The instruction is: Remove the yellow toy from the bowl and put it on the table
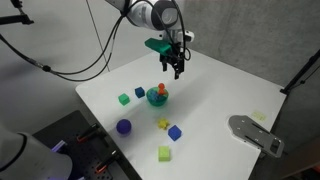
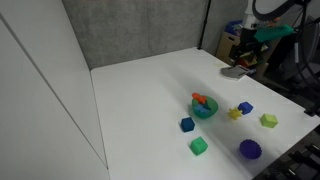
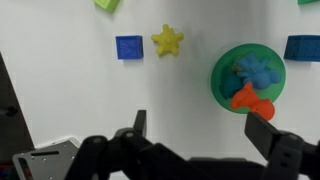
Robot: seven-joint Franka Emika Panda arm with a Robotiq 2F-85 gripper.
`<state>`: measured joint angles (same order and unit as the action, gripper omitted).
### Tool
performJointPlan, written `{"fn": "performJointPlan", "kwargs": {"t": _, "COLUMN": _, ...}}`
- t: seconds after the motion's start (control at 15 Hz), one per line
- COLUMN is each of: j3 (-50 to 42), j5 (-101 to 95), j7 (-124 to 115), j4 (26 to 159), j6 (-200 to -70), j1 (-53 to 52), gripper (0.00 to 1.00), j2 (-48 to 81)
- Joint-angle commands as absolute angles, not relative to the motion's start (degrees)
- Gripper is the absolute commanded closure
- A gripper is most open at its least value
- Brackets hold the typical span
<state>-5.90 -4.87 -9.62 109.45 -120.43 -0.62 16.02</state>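
Note:
The yellow toy [image 3: 167,40], star-shaped, lies on the white table [image 3: 70,90] beside a blue cube [image 3: 129,47], outside the bowl. It shows in both exterior views [image 1: 163,124] [image 2: 235,113]. The teal bowl [image 3: 220,85] holds a light-blue toy [image 3: 258,70] and an orange toy [image 3: 246,99]. The bowl shows in both exterior views [image 1: 150,98] [image 2: 203,114]. My gripper [image 3: 200,125] is open and empty. It hangs well above the table near the bowl [image 1: 175,66].
On the table are a dark-blue ball [image 1: 124,126], a lime-green cube [image 1: 165,153], blue cubes [image 1: 175,132], and a green cube [image 1: 124,98]. A grey object [image 1: 255,133] sits at a table edge. Cables hang behind.

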Motion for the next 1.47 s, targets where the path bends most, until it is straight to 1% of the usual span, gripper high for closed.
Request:
{"fn": "performJointPlan", "kwargs": {"t": 0.0, "j3": -5.07, "j5": -4.34, "j7": -5.63, "j4": 112.53, "j6": -116.08, "j1": 1.06, "gripper": 0.00, "j2": 10.16}}
{"fn": "performJointPlan", "kwargs": {"t": 0.67, "j3": -4.33, "j5": -5.56, "j7": 0.72, "j4": 120.78, "j6": -105.30, "j1": 1.28, "gripper": 0.00, "j2": -5.59}}
{"fn": "performJointPlan", "kwargs": {"t": 1.0, "j3": -3.73, "j5": -4.33, "j7": 0.62, "j4": 120.64, "j6": -98.90, "j1": 1.23, "gripper": 0.00, "j2": -13.51}}
{"fn": "performJointPlan", "kwargs": {"t": 1.4, "j3": -3.87, "j5": -3.75, "j7": 1.50, "j4": 120.12, "j6": -95.47, "j1": 1.20, "gripper": 0.00, "j2": -24.06}}
